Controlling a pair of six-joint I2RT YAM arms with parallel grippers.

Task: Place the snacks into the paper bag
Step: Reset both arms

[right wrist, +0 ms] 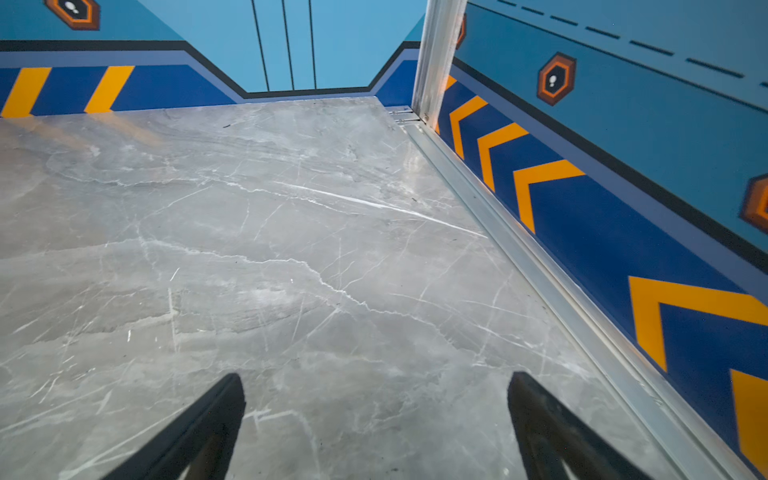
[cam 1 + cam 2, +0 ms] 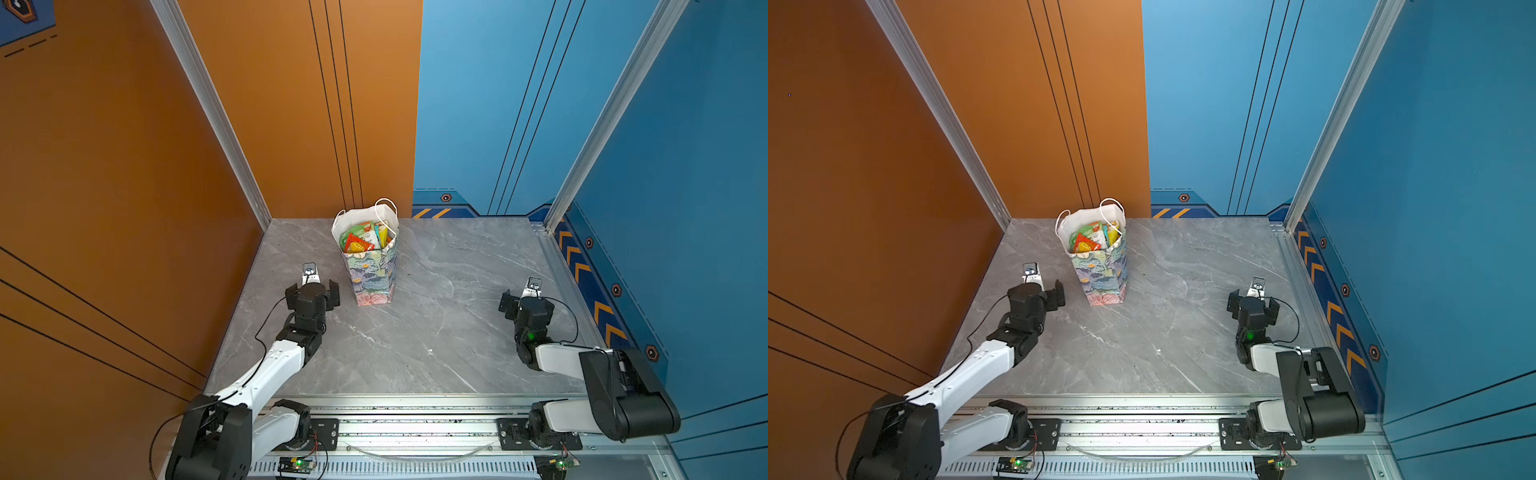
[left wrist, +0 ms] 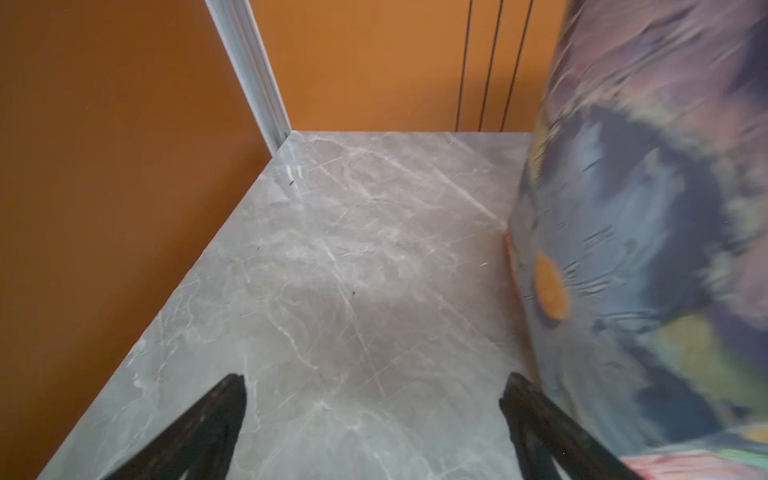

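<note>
A grey, marble-patterned table (image 2: 449, 316) bears the scene. The floral paper bag (image 2: 372, 272) stands upright on it, near the back edge.

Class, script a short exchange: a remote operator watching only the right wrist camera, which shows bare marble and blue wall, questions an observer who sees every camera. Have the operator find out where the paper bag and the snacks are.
Operator: Where is the paper bag?
Observer: The paper bag stands upright near the back of the table, a little toward the left arm's side.
Operator: And the snacks?
Observer: The snacks sit packed inside its open top; in both top views none shows loose on the table.
Operator: What is the left arm doing?
Observer: The left gripper sits low beside the bag's floral wall, jaws wide apart, holding nothing.
</note>
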